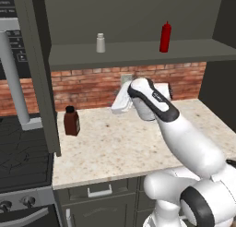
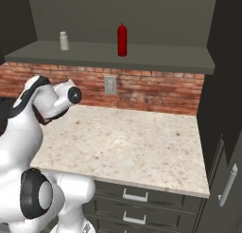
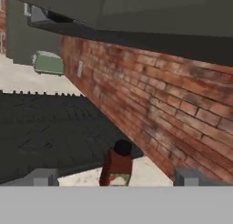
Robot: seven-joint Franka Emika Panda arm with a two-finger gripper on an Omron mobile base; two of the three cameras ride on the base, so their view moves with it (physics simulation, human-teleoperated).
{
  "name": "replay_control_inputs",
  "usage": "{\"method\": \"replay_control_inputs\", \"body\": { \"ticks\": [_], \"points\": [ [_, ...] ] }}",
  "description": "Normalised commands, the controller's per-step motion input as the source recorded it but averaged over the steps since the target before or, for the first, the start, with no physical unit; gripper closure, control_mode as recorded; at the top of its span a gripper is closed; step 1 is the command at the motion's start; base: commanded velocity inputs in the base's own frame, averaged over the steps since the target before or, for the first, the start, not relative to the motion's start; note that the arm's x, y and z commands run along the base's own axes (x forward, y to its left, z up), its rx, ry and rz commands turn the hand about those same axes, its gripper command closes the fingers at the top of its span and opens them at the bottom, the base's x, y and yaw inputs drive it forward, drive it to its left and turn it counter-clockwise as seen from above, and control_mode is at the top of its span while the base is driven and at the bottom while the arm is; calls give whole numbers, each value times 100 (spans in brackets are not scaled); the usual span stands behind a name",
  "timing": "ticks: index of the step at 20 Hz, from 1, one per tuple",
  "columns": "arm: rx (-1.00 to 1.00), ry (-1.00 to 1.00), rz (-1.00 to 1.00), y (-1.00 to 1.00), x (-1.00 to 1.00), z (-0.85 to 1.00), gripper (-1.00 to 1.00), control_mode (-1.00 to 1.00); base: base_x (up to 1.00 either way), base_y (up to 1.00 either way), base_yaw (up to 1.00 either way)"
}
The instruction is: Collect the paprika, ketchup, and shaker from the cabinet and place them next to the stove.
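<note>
Right under the hand camera, the two finger tips (image 3: 44,176) stand wide apart with nothing between them: the gripper (image 3: 116,177) is open, holding nothing. Just past it, down between the tips, sits the paprika (image 3: 117,167), black cap up, standing upright on the counter (image 1: 138,147) with its long axis vertical and its label facing the hand. Brick wall (image 3: 173,104) runs close along one side of it, and the dark stove (image 3: 50,127) top spreads out on the other side and beyond.

From the left base camera, the paprika stands near the left end of the counter, just beside the stove and close to the edge of the open cabinet door (image 1: 39,74), which hangs down in front of that corner. The arm's wrist hovers over the back of the counter by the wall outlet (image 2: 110,85), well apart from the bottle.

Up on the cabinet (image 2: 113,57) shelf, the shaker (image 1: 100,43) stands upright toward the left, silvery cap on top. Well apart to its right the ketchup (image 1: 165,37) stands upright too, nozzle pointing straight up. A steel microwave (image 1: 11,69) with a long handle hangs above the stove.
</note>
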Motion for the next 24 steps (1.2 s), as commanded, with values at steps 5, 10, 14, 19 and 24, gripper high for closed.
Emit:
{"method": "replay_control_inputs", "body": {
  "ticks": [5,10,14,19,24],
  "points": [
    [-3,27,-19,-17,-43,76,-100,-100,0,0,0],
    [-2,23,-25,-34,-57,42,-100,-100,0,0,0],
    [0,17,-30,-48,-62,30,-100,-100,0,0,0],
    [0,11,-33,-55,-50,34,-100,-100,0,0,0],
    [-4,3,-29,-60,-27,52,-100,-100,0,0,0]
  ]
}}
